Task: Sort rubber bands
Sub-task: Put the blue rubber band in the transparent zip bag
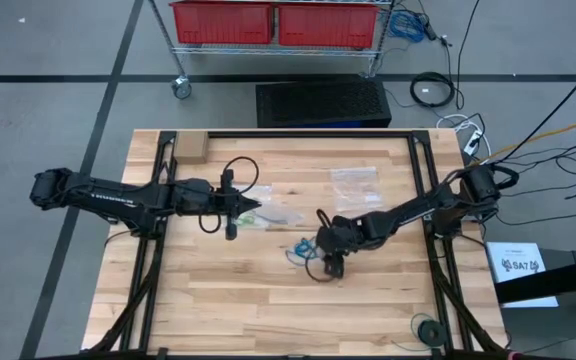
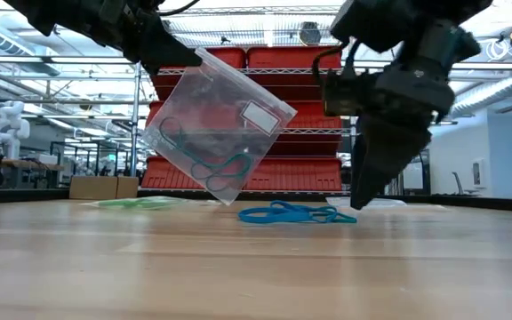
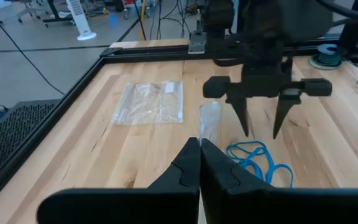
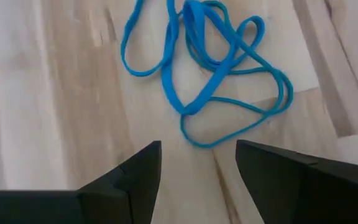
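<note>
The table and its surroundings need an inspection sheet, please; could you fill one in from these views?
Surface: wooden table, black frame rails.
Job's things: blue rubber bands tangled on the table; teal ones inside the lifted clear bag.
Clutter: two flat clear bags; small box; spool at a corner.
End effectors: left end effector shut on the clear bag, held above the table; right end effector open over the blue rubber bands.
Cables: black loops on both arms; loose cables on the floor.
Surroundings: red bins on a wire cart.
</note>
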`<state>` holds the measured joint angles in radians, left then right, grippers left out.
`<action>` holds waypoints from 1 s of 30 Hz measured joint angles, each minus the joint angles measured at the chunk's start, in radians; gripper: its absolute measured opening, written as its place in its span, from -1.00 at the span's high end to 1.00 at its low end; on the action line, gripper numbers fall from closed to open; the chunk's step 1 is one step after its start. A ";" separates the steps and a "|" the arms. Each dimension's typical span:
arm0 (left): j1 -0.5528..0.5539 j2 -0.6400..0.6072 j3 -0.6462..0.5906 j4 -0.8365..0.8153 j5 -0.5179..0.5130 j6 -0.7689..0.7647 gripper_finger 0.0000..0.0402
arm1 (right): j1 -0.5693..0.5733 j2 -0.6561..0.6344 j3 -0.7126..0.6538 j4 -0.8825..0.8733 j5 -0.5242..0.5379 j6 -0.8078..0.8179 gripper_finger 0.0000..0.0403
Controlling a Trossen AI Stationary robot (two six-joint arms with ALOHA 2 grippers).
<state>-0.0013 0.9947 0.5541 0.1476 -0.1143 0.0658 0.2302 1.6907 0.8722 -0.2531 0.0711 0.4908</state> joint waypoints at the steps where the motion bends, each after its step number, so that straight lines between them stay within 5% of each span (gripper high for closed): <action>1: 0.000 0.000 0.000 0.001 0.000 0.000 1.00 | 0.011 0.007 0.000 0.000 0.028 -0.006 0.04; 12: 0.000 0.000 0.000 0.000 0.000 -0.005 1.00 | 0.027 0.097 0.003 0.072 0.095 -0.077 0.48; 18: 0.000 0.000 0.000 0.000 0.000 -0.005 1.00 | 0.026 0.094 0.010 0.059 0.094 -0.088 0.93; 30: 0.000 0.000 0.000 0.000 0.000 -0.004 1.00 | 0.027 0.082 0.325 -0.516 0.207 -0.109 1.00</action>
<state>-0.0013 0.9947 0.5541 0.1474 -0.1139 0.0614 0.2573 1.7723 1.1968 -0.7692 0.2777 0.3817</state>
